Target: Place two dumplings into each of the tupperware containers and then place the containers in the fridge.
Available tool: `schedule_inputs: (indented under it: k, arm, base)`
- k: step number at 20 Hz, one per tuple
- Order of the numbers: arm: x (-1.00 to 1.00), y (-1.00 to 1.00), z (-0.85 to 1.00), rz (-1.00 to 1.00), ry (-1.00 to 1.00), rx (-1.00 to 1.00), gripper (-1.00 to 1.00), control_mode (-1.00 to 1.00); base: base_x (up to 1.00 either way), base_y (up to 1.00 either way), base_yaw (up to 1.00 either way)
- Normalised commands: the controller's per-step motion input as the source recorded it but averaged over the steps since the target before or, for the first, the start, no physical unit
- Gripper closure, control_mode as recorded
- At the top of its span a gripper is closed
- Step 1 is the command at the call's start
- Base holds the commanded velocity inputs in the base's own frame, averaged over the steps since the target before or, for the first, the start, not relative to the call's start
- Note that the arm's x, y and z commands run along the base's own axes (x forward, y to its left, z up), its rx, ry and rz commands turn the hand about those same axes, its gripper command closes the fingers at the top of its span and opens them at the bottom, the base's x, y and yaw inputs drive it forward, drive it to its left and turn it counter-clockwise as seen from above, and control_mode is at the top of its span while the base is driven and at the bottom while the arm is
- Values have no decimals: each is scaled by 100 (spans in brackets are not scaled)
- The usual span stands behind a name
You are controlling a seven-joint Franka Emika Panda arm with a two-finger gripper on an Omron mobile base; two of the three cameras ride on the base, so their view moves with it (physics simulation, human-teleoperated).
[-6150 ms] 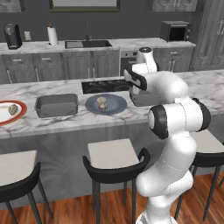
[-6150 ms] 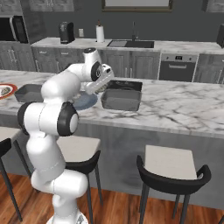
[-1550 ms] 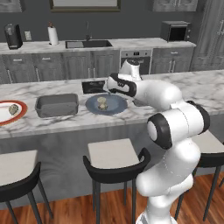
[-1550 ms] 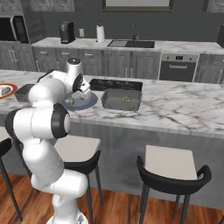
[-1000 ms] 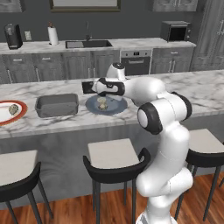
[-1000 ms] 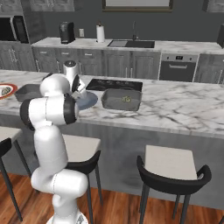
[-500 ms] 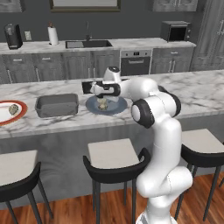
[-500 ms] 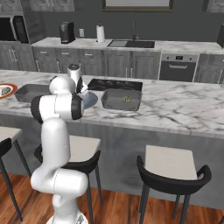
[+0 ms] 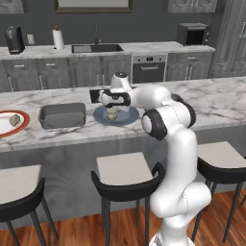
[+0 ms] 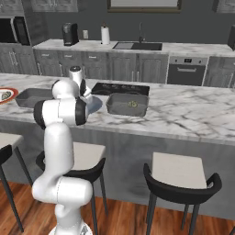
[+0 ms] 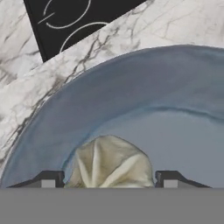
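A pale folded dumpling [image 11: 111, 162] lies on the round blue-grey plate [image 11: 183, 100], also seen as the dumpling [image 9: 112, 115] in the left base view. My gripper [image 11: 109, 180] is down over it, open, with a fingertip [image 11: 49, 179] close on each side. From the left, the gripper [image 9: 111, 109] hangs just above the plate [image 9: 126, 117]. One grey tupperware container [image 9: 62, 115] stands left of the plate. The other container [image 10: 127, 104] holds one dumpling [image 10: 132, 103]. Another dumpling [image 9: 15, 120] rests on the red-rimmed plate [image 9: 6, 130]. The fridge is out of view.
A black cooktop [image 11: 74, 19] lies on the marble counter [image 9: 216, 103] just behind the plate. Bar stools [image 9: 126, 174] line the counter's near side. Sink, paper towel roll [image 9: 58, 38] and coffee maker [image 9: 14, 40] stand on the back counter.
The arm has swung left along the counter and folded down, bringing the hand from beside the plate to directly over the dumpling. Plates and containers have not moved.
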Motion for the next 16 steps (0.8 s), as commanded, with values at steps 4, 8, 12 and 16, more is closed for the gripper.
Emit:
schedule_inputs:
  k: [4, 8, 12, 16]
  arm:
    - [-14, 1, -47, -8, 17, -4, 100, -100]
    - [-19, -17, 3, -16, 5, -2, 100, -100]
    - [-40, -81, 19, -2, -2, -7, 100, -100]
    - [-78, -100, 28, 0, -7, -3, 100, -100]
  base:
    - [0, 0, 0]
    - [0, 0, 0]
    - [0, 0, 0]
    - [0, 0, 0]
